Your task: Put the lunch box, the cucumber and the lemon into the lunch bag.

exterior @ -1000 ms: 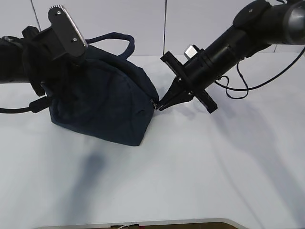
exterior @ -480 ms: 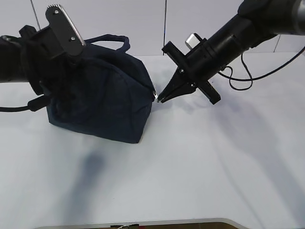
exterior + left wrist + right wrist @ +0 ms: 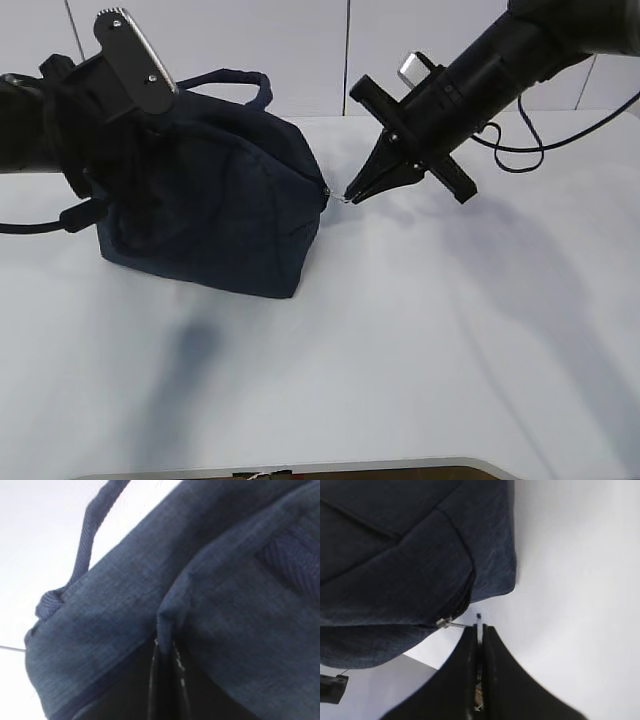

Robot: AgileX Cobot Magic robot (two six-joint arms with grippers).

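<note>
The lunch bag (image 3: 215, 215) was a boxy bag of dark navy fabric with a woven texture, and it stood on the white table (image 3: 400, 360). One loop handle (image 3: 235, 80) rose in an arch above its top. The bag looked closed, and its side facing the camera was a little wrinkled.

The right hand (image 3: 352, 193) was just beside the bag's right upper corner, coming in from the upper right. Its two fingers were pressed together with almost no gap. In the right wrist view, the thin metal zipper pull (image 3: 451, 624) stretched from the corner of the bag toward the fingertips of the right hand (image 3: 479, 630), and a small metal piece sat between them, so the hand seemed to hold the pull.

The left hand (image 3: 140, 150) was at the bag's left upper part, pressed into the fabric. In the left wrist view, its dark fingers (image 3: 162, 680) were close together with a fold of the navy fabric pinched between them, and a handle strap (image 3: 82, 555) ran up to the left of them.
</note>
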